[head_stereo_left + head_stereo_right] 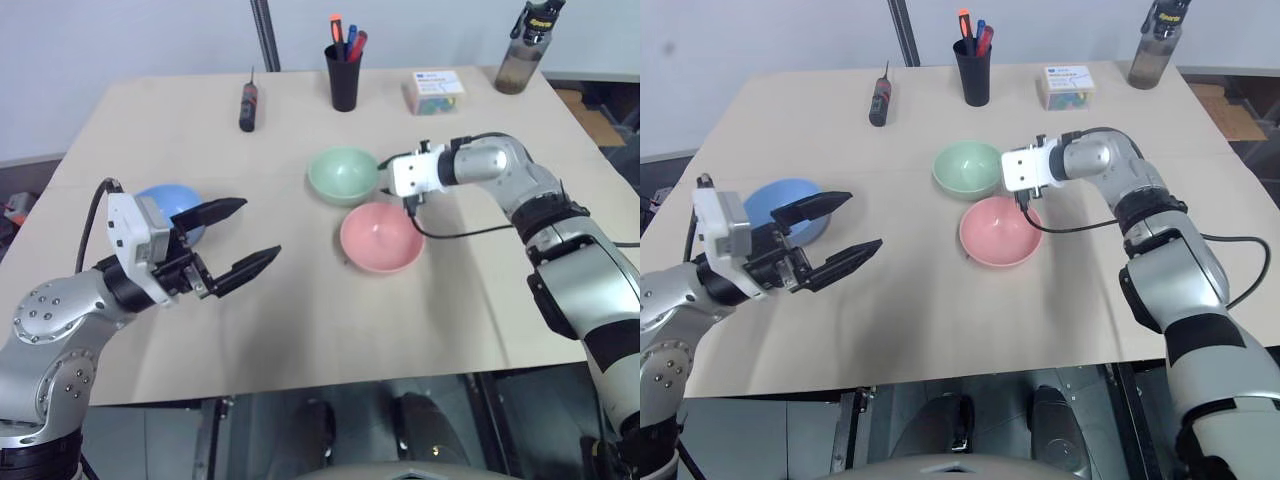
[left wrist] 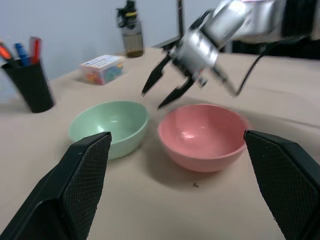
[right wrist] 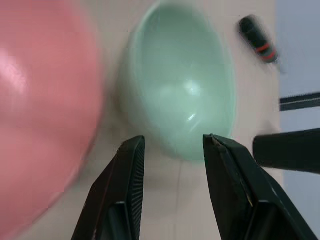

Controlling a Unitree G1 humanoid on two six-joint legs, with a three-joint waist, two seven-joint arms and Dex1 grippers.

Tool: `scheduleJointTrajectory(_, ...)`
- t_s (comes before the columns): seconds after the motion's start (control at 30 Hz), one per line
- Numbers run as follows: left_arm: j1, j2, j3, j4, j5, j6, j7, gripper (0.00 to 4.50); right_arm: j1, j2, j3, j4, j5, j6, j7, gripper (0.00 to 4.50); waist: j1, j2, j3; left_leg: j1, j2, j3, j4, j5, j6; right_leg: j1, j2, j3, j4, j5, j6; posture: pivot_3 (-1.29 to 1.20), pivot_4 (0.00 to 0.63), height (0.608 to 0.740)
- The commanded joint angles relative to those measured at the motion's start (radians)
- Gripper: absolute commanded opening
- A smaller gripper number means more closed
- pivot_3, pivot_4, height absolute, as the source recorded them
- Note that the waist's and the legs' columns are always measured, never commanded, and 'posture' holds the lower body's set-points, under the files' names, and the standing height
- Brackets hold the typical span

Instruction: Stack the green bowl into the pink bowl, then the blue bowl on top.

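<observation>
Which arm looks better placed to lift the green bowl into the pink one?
The right, probably. Its right gripper hangs open beside the green bowl, just above the pink bowl. The left gripper is open too, but sits far off, near the blue bowl.

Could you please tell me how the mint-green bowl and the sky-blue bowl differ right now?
The pale mint-green round bowl sits mid-table beside the salmon-pink bowl; the light sky-blue round bowl stands apart near the table's left edge. The green bowl is in full view by the right gripper; the blue one is partly hidden behind the left gripper. Both are upright, empty and similar in size.
</observation>
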State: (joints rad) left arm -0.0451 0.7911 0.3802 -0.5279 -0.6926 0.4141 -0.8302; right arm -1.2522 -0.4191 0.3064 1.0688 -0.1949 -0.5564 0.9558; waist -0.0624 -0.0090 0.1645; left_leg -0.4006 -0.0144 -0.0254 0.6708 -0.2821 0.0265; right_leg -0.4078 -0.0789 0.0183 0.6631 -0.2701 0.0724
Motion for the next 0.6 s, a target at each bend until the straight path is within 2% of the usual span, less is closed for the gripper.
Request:
scheduleJointTrajectory(0.03, -0.099, 0.035, -0.071, 0.050, 0.096, -0.032, 0.011, 4.50, 0.101, -0.075, -0.140, -0.289, 0.205, 0.198, 0.130, 3.18, 0.011, 0.000, 0.000, 0.000, 0.000, -0.001, 0.001, 0.000, 0.000, 0.000, 0.000, 0.000, 0.000, 0.000, 0.000, 0.00, 0.150, 0.740)
scheduleJointTrajectory(0.17, -0.266, 0.069, -0.222, 0.194, 0.296, -0.100, 0.016, 4.50, 0.370, -0.231, -0.264, -0.825, 0.404, 0.607, 0.170, 4.42, 0.052, 0.000, 0.000, -0.003, -0.002, -0.004, 0.002, 0.000, 0.000, 0.000, -0.001, -0.004, -0.001, 0.000, 0.000, 0.00, 0.150, 0.740)
scheduleJointTrajectory(0.27, -0.441, 0.088, -0.375, 0.344, 0.476, -0.167, -0.010, 4.50, 0.611, -0.362, -0.411, -1.230, 0.622, 0.959, 0.131, 4.42, 0.060, 0.001, 0.000, -0.011, -0.003, -0.005, 0.004, 0.000, 0.001, -0.006, -0.001, -0.005, 0.000, 0.000, 0.000, 0.00, 0.150, 0.740)
scheduleJointTrajectory(0.37, -0.624, 0.072, -0.527, 0.519, 0.617, -0.296, -0.102, 4.50, 0.810, -0.410, -0.577, -1.497, 0.752, 1.155, 0.023, 4.42, 0.064, 0.001, 0.000, -0.015, -0.003, -0.007, 0.008, 0.000, 0.001, -0.008, 0.000, -0.008, 0.001, 0.000, 0.000, 0.00, 0.150, 0.740)
scheduleJointTrajectory(0.47, -0.773, 0.008, -0.618, 0.705, 0.688, -0.426, -0.168, 4.50, 0.951, -0.406, -0.699, -1.669, 0.810, 1.255, -0.087, 4.42, 0.062, 0.001, 0.000, -0.014, -0.007, -0.007, 0.012, -0.001, 0.002, -0.005, 0.000, -0.009, 0.001, 0.000, 0.000, 0.00, 0.150, 0.740)
scheduleJointTrajectory(0.6, -0.944, -0.096, -0.734, 0.975, 0.806, -0.613, -0.221, 4.50, 1.057, -0.377, -0.830, -1.812, 0.893, 1.341, -0.216, 4.42, 0.059, 0.000, 0.000, -0.013, -0.009, -0.007, 0.016, -0.001, 0.003, -0.003, -0.001, -0.007, 0.005, 0.000, 0.001, 0.00, 0.150, 0.740)
